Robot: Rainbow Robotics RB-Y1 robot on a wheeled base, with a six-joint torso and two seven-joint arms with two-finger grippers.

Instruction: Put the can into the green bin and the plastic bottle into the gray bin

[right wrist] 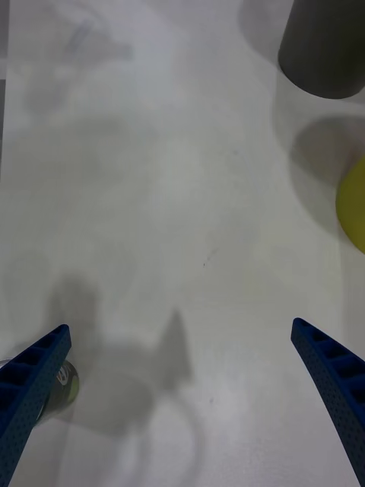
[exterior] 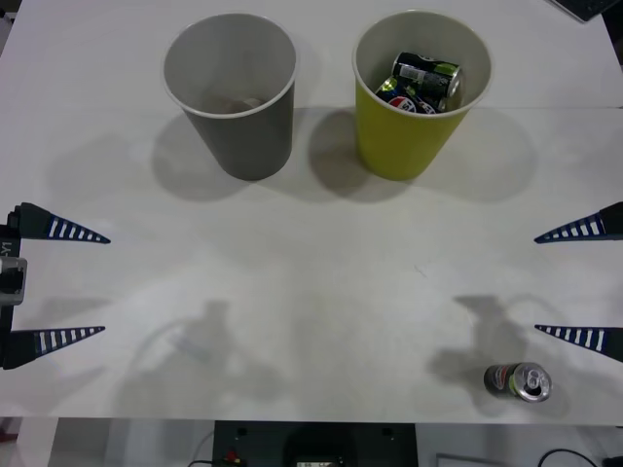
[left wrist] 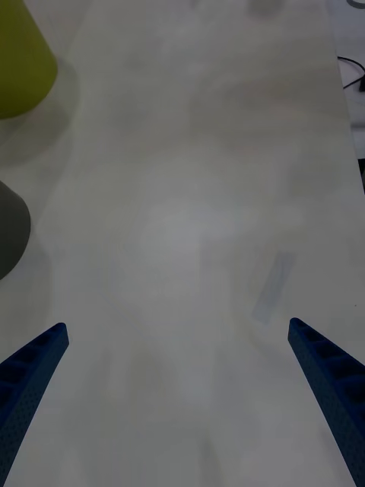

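A small dark can (exterior: 518, 381) with a silver top lies on its side near the table's front right corner. It peeks out with a lime-green mark behind one finger in the right wrist view (right wrist: 67, 380). My right gripper (exterior: 540, 282) hangs open just above and beside it, holding nothing (right wrist: 181, 327). At the left edge my left gripper (exterior: 97, 284) is open and empty too (left wrist: 176, 326). The gray bin (exterior: 230, 146) and the green bin (exterior: 409, 146) stand upright at the back (right wrist: 323, 46) (right wrist: 353, 205) (left wrist: 11, 228) (left wrist: 23, 61). The plastic bottle is out of view.
Inside the green bin lie another dark can with green marks (exterior: 428, 71) and a Pepsi can (exterior: 401, 100). The white table (exterior: 311, 292) spreads bare between the two grippers. Cables and a dark device (exterior: 311, 448) sit below its front edge.
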